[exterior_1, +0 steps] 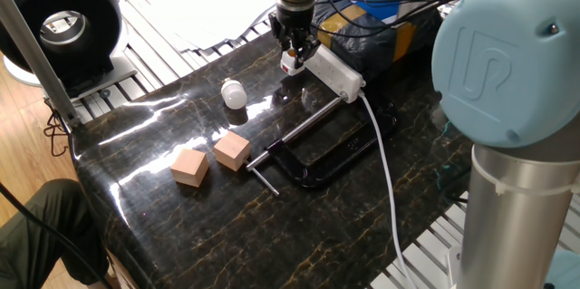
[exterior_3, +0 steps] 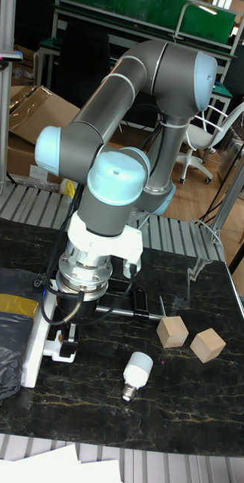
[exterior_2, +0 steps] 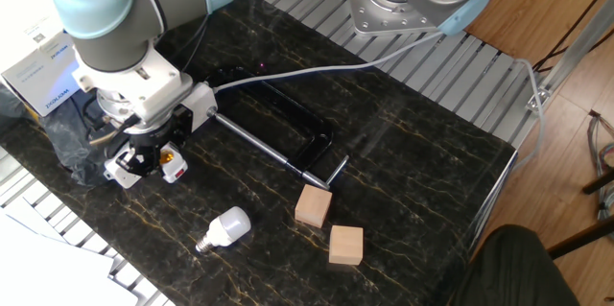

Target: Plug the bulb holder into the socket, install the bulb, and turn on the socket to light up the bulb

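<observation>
My arm (exterior_3: 129, 98) dominates every view, bent over the far-left end of the dark marble table (exterior_2: 422, 162); its wrist points straight down at the socket's end.

Black clamp (exterior_2: 288, 129) lies flat mid-table, its long steel bar running diagonally toward the wooden cubes; the socket (exterior_1: 333, 71), a long white strip, lies beside the clamp on its far side, and its thick white cable (exterior_1: 385, 167) trails off over the table edge in one fixed view.

Two wooden cubes (exterior_2: 314, 206) sit close together but apart, near the bar's handle end; they are well clear of the gripper.

The bulb (exterior_2: 223, 228) lies on its side on the table, alone, globe end toward the cubes and screw base pointing away, between the cubes and the gripper but touching neither.

Gripper (exterior_1: 291, 53) hangs at the free end of the socket; jaws narrow, closed around the bulb holder (exterior_2: 171, 166), a small white block with a red mark showing below the fingers. The holder appears to be at or just above the strip's end outlet; from these angles I cannot tell whether its pins are seated, since the fingers and wrist hide the contact.
</observation>
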